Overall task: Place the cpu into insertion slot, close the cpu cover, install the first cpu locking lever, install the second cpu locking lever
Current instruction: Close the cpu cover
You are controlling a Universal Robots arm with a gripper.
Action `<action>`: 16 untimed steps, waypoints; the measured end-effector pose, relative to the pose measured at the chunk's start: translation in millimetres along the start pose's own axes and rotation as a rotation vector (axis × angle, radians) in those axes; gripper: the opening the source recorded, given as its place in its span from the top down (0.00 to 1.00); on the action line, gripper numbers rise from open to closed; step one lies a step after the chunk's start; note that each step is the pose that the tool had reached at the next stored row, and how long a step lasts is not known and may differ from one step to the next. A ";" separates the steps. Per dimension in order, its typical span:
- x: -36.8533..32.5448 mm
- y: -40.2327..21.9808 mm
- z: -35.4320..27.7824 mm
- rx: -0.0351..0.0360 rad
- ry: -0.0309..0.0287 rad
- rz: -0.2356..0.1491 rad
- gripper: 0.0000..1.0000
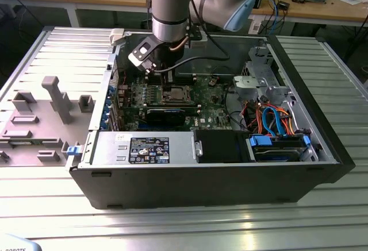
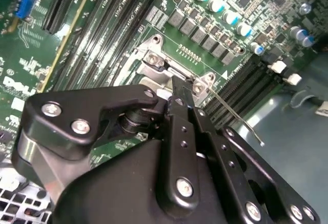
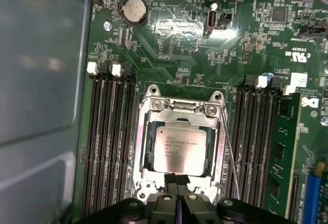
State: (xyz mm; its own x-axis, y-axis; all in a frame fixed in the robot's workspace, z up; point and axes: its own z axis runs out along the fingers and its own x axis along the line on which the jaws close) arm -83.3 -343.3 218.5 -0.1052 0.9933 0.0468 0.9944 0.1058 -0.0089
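Chip is sitting flat in the socket, with the cover lying down around it. Gripper is hanging at the socket's edge, fingers pinched together and gripping nothing visible. Whether they're touching the cover, can't tell. Wire lever is angling away from the socket toward the memory slots.

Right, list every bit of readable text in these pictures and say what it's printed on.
On the cpu: faint print lines on its metal top, too small to read.
On the black label of the silver housing: white print, too small to read.
On the motherboard: white markings, the Dell logo surely readable.
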 end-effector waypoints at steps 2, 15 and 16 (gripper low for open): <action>0.0 -0.3 0.2 0.0000 -0.0001 0.000 0.89; -0.4 -2.3 12.6 0.0002 -0.0001 0.000 0.89; -0.2 -2.4 8.7 0.0001 0.0001 0.000 0.89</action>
State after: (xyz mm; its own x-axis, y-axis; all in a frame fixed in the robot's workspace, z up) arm -85.7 -343.4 209.9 -0.1052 0.9933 0.0469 0.9944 0.1057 -0.0090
